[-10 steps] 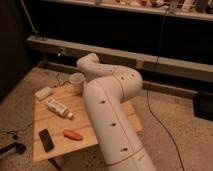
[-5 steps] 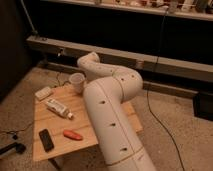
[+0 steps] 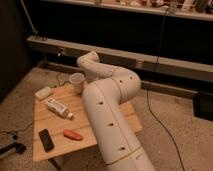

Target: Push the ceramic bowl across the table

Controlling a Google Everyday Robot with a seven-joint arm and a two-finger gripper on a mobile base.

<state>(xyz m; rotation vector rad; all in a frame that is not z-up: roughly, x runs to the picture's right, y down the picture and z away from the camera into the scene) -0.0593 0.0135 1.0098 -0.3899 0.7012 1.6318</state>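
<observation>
big white arm (image 3: 107, 115) bending over the light wooden plank bench (image 3: 45, 121), gripper hiding somewhere behind the arm, can't tell its grip

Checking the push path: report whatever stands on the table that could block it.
Neither the tool nor the bowl shows; the arm hides the table's middle and right. On the visible left stand a cup, tube, phone and orange piece, all possible obstacles.

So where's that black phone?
Camera view: the black phone lies at the front left corner of the table, left of the orange piece; the gripper is out of sight.
</observation>
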